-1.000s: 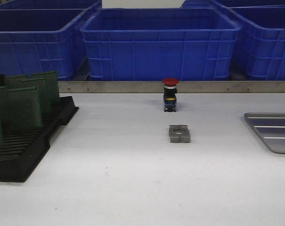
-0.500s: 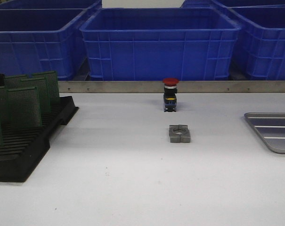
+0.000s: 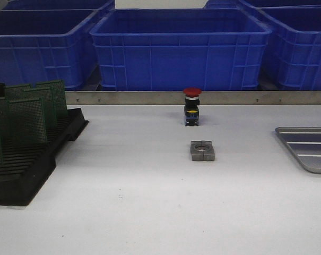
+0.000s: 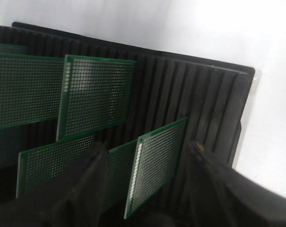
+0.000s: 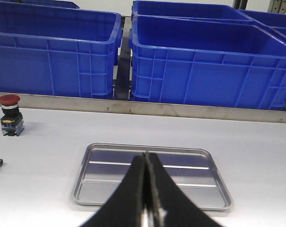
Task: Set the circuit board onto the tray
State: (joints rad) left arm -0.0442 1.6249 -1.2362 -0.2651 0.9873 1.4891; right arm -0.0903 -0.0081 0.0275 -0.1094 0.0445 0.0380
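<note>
Over on the left side of the white counter (image 3: 149, 202) sits a black slotted rack (image 3: 27, 170) with several green circuit boards (image 3: 27, 121) standing upright in its grooves. The left hand (image 4: 147, 189) hangs right over that rack with its two dark fingers (image 4: 93, 175) about half open. From its wrist camera, one circuit board (image 4: 157, 170) stands on edge between the fingers, tilted a little, and neither finger seems to be touching it, though the view is close and dim down there. More boards stand in the slots beyond it.

The tray (image 5: 152, 175) is well away on the right side of the counter, lying flat with nothing on it, its ribs and raised rim catching the light. In the front view only its left part (image 3: 309, 149) shows at the right edge. The right hand (image 5: 146, 189) is poised above the tray's near edge with its two fingers pressed together and nothing between them.

Between rack and tray, near the middle of the counter, a small grey metal block (image 3: 202, 150) with a round hole lies flat, and just behind it stands a red-capped push button (image 3: 192, 106). Along the back, past a metal strip (image 3: 149, 98), stand big blue crates (image 3: 181, 48).
</note>
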